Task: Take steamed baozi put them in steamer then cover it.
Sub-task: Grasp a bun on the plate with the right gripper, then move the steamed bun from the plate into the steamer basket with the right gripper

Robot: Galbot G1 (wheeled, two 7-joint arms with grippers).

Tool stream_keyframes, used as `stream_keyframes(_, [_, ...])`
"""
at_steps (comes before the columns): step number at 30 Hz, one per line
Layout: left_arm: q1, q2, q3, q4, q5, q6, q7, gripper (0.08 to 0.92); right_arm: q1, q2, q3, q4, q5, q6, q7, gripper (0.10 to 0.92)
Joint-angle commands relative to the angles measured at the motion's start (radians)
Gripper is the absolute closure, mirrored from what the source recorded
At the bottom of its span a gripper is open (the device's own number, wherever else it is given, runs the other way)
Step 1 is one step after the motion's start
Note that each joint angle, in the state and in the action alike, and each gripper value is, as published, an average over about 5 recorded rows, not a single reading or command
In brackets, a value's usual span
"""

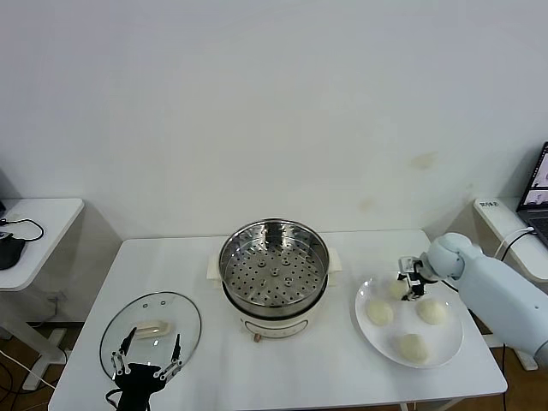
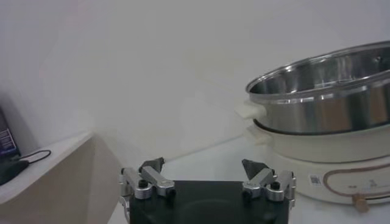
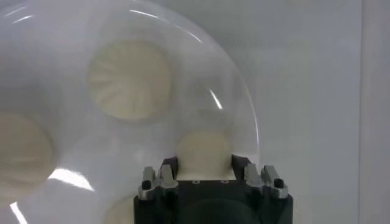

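Four baozi lay on a white plate at the right side of the table. They were round, so no long axis could be told; in the right wrist view their pleated tops faced upward. One baozi was at the far edge of the plate, one nearer the steamer, one toward the right, and one at the near edge.

The right gripper was down over the far baozi. Its jaws stood on both sides of this bun and were closed against it.

The one steamer stood in the middle of the table on its white base, open to above, with the perforated tray visible inside and no bun in it.

The one cover lay flat on the table at the left, well apart from the steamer. Its bar handle had its long axis running about left to right.

The left gripper hovered at the near edge of the cover, with its jaws wide apart and nothing between them.
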Motion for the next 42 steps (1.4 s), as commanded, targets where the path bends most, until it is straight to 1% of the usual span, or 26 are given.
stream_keyframes(1, [0.000,0.000,0.000,0.000,0.001,0.000,0.001,0.177,0.033,-0.032,-0.030,0.037,0.059,-0.006,-0.014,0.465])
stream_keyframes(10, [0.003,0.013,-0.002,-0.009,-0.001,0.000,0.002,0.177,0.276,-0.121,-0.233,0.154,0.243,-0.055,-0.039,0.458])
stream_keyframes(16, [-0.001,0.022,-0.004,-0.008,-0.005,0.000,0.003,0.177,0.505,-0.096,-0.388,0.213,0.392,-0.085,-0.048,0.457])
stream_keyframes(19, [-0.002,0.026,-0.008,-0.011,-0.008,0.000,0.004,0.177,0.621,-0.040,-0.467,0.219,0.462,-0.094,-0.050,0.457])
stream_keyframes(23, [-0.004,0.029,-0.011,-0.010,-0.012,0.001,0.005,0.177,0.773,0.075,-0.561,0.194,0.534,-0.100,-0.051,0.456])
stream_keyframes(30, [-0.012,0.032,-0.015,-0.006,-0.014,0.003,0.006,0.177,0.888,0.291,-0.626,0.107,0.612,-0.081,-0.055,0.450])
stream_keyframes(36, [-0.019,0.030,-0.025,-0.003,-0.017,0.003,0.005,0.177,0.878,0.424,-0.662,0.066,0.607,0.000,-0.042,0.449])
stream_keyframes(42, [-0.019,0.020,-0.033,-0.007,-0.017,0.001,0.003,0.177,0.830,0.507,-0.735,0.043,0.512,0.150,-0.005,0.456])
